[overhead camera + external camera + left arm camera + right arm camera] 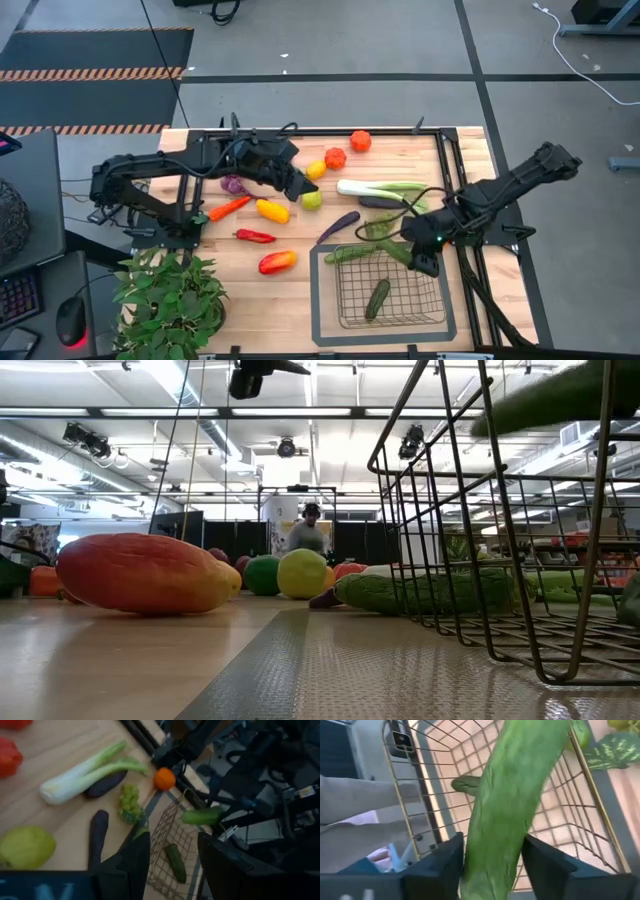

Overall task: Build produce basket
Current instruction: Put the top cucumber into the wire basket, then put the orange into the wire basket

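Wood tabletop [290, 300] was the widest thing before us, with the produce mostly scattered across its middle. The basket [320, 300] stood near the table's front edge on the right arm's side. One small cucumber [378, 298] already lay on its mesh floor.

Of the two arms, the right was plainly the nearer. The right gripper [492, 840] hung over the basket's corner closest to that arm. The left gripper [172, 837] hovered well apart, above the loose produce by the lime [312, 199]. Its fingers were partly open with nothing between them.

The coming move turned on the held cucumber [510, 805]. It sat between the right gripper's two fingers, a finger pressed to each side, so we judged it gripped. From the wrist view alone, though, we could not be sure how firmly. Its long axis ran forward from the gripper, out over the open top of the basket. In the left wrist view it looked roughly level and above the rim. The basket's floor lay straight beneath it, with the bulk of the open space toward the basket's middle, away from that corner. We judged that a release there would need the far end to clear the rim wire.

We could read no brand, label or writing anywhere.
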